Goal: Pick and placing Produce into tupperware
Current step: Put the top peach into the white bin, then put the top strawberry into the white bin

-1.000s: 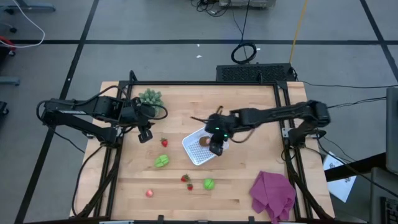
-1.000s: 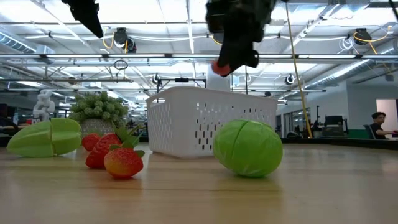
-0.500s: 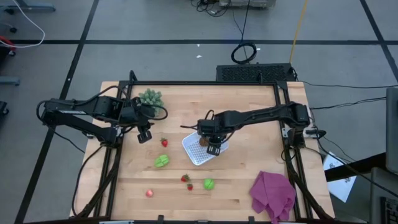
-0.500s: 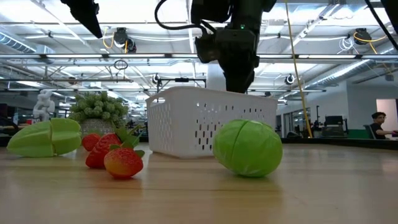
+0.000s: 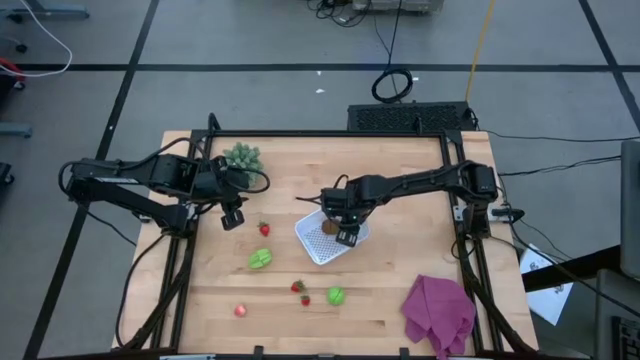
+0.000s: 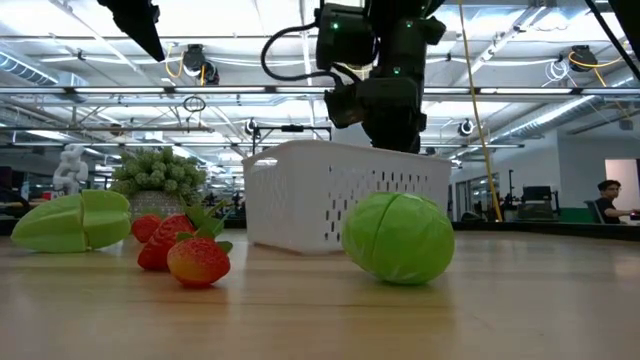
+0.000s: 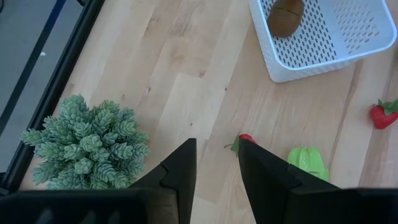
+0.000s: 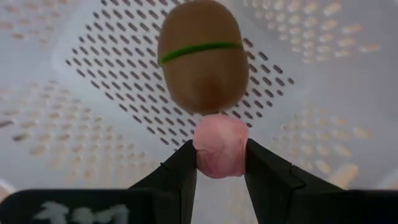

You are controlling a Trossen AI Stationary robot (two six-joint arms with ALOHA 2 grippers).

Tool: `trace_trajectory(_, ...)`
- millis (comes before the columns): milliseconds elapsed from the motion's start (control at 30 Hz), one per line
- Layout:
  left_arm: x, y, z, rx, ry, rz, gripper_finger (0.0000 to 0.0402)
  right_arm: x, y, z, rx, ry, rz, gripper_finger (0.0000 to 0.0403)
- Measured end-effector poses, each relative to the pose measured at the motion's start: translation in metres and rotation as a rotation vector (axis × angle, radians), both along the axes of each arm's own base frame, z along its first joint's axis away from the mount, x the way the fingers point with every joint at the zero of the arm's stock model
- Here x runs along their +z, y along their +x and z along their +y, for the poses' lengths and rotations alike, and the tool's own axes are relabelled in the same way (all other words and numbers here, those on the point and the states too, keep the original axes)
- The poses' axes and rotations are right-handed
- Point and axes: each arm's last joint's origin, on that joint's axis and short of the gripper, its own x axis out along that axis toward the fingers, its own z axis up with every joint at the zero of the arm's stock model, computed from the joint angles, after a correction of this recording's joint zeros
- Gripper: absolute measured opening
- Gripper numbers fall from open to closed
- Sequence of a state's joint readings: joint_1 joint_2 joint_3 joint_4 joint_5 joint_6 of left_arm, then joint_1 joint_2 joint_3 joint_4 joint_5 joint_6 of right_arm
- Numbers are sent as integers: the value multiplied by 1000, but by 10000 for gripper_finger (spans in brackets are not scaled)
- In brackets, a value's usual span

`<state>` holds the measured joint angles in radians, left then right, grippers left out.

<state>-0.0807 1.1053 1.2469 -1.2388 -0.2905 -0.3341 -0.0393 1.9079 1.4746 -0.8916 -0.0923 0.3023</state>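
The right pincer (image 8: pixel 219 163) sits inside the tupperware (image 5: pixel 312 247), clenched on a pink ball (image 8: pixel 219 146) that touches a brown round piece with a green band (image 8: pixel 203 55) lying on the perforated bottom. The tupperware stands near the desk (image 5: pixel 400 180) centre. No readable writing shows. The left pincer (image 7: pixel 216 167) hovers released near the left edge, beside a spiky green plant (image 5: pixel 242 156). Strawberries (image 5: pixel 299 288), a pink ball (image 5: pixel 240 311) and green pieces (image 5: pixel 336 296) lie toward the front edge; a purple cloth (image 5: pixel 438 312) overhangs the front right corner.
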Motion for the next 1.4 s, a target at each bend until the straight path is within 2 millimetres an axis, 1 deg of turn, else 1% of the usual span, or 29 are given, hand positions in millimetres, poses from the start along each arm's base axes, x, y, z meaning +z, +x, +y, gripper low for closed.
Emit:
trace_trajectory(167, 0, 0, 0, 1, 0, -1, 124, -9, -2, 0, -2, 15, 1, 109)
trace_trajectory(400, 0, 0, 0, 1, -1, -1, 124, -9, -2, 0, 1, 17, -9, 109)
trace_trajectory(500, 0, 0, 0, 1, -1, -1, 124, -9, -1, 1, 8, 56, -12, 110)
trace_trajectory(800, 0, 0, 0, 2, -1, -1, 124, -9, -1, 2, 5, 72, -16, 147)
trace_trajectory(1033, 0, 0, 0, 3, -2, -2, 124, -9, -1, 2, 9, 71, -17, 167)
trace_trajectory(1267, 0, 0, 0, 3, -1, -2, 124, -7, -1, 2, 19, 67, -24, 171)
trace_trajectory(1400, 0, 0, 0, 2, -1, -1, 124, 0, 3, 4, 27, 65, -52, 171)
